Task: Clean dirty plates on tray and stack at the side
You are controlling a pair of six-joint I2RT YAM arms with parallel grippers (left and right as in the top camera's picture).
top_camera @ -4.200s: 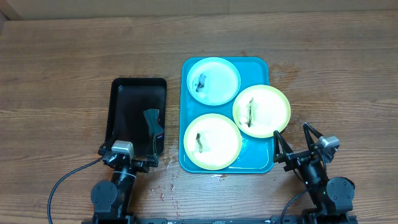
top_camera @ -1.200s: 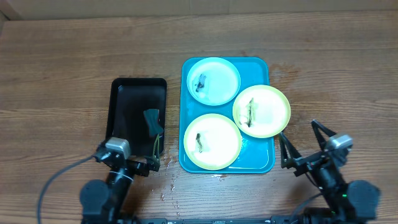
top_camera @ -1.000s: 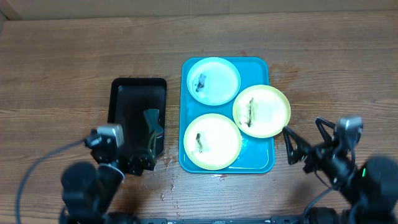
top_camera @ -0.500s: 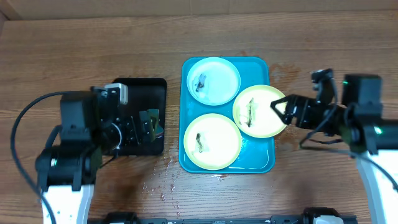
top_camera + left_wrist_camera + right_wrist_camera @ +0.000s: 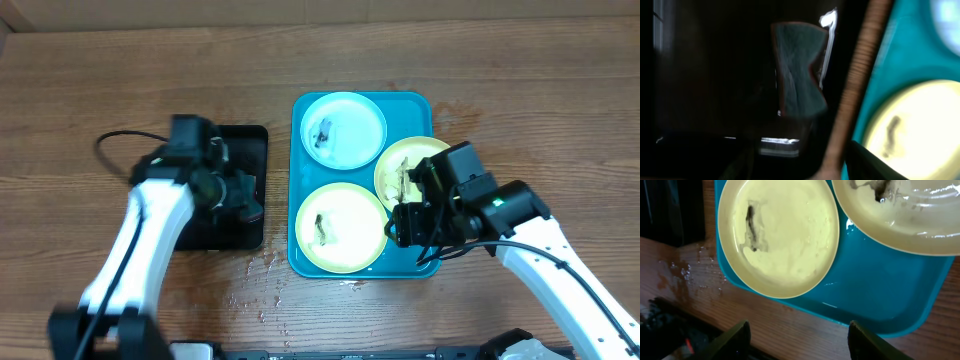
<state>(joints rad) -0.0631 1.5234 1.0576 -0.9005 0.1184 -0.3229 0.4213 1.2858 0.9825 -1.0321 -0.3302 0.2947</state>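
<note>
The turquoise tray (image 5: 415, 262) holds three smeared plates: a mint plate (image 5: 343, 130) at the back, a yellow-green plate (image 5: 342, 228) at the front and a second yellow-green plate (image 5: 400, 165) on the right rim, partly under my right arm. My right gripper (image 5: 412, 232) is open and empty above the tray's front right. Its wrist view shows the front plate (image 5: 780, 235), the right plate (image 5: 900, 215), the tray (image 5: 880, 295) and the open fingers (image 5: 800, 342). My left gripper (image 5: 238, 198) hovers over the black tray, open (image 5: 805, 167) and empty.
A narrow black tray (image 5: 215, 232) lies left of the turquoise tray. A grey-green sponge (image 5: 797, 70) lies in it by its right rim, just ahead of my left fingers. Water drops (image 5: 265, 272) wet the wood in front of both trays.
Both arms have left their rest spots at the table's front edge. The left has swung over the black tray, the right over the turquoise tray's front right. The plates have not moved.
</note>
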